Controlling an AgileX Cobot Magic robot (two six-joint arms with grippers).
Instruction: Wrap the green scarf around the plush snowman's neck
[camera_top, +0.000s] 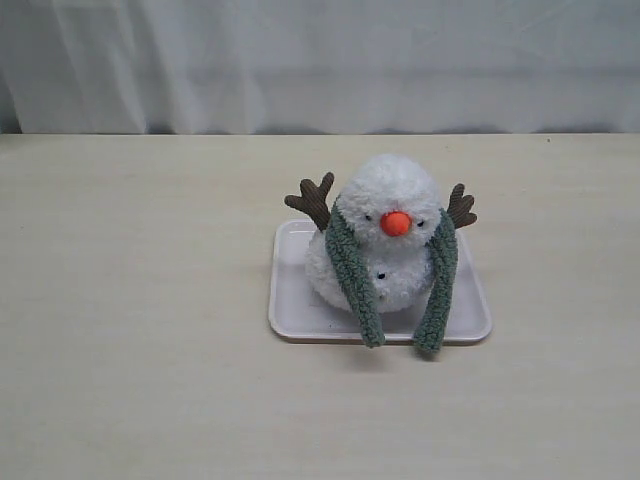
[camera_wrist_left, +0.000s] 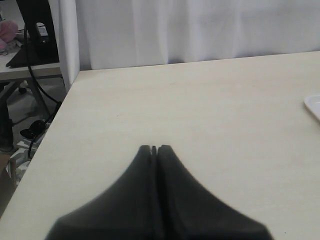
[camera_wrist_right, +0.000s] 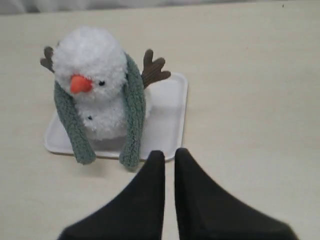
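The plush snowman (camera_top: 395, 195) sits upright on a white tray (camera_top: 290, 300) in the middle of the table, with its orange nose facing the front. The green scarf (camera_top: 355, 275) runs behind its neck, and both ends hang down its front past the tray's front rim. In the right wrist view the snowman (camera_wrist_right: 92, 55) and the scarf (camera_wrist_right: 135, 115) lie just beyond my right gripper (camera_wrist_right: 169, 152). That gripper is shut to a thin slit, holds nothing and is clear of the scarf end. My left gripper (camera_wrist_left: 154, 148) is shut and empty, over bare table far from the tray. Neither gripper shows in the exterior view.
A white curtain (camera_top: 320, 60) hangs behind the table's far edge. In the left wrist view the table's side edge (camera_wrist_left: 55, 120) drops to the floor, with cables and another table beyond. A corner of the tray (camera_wrist_left: 314, 105) shows at that view's border.
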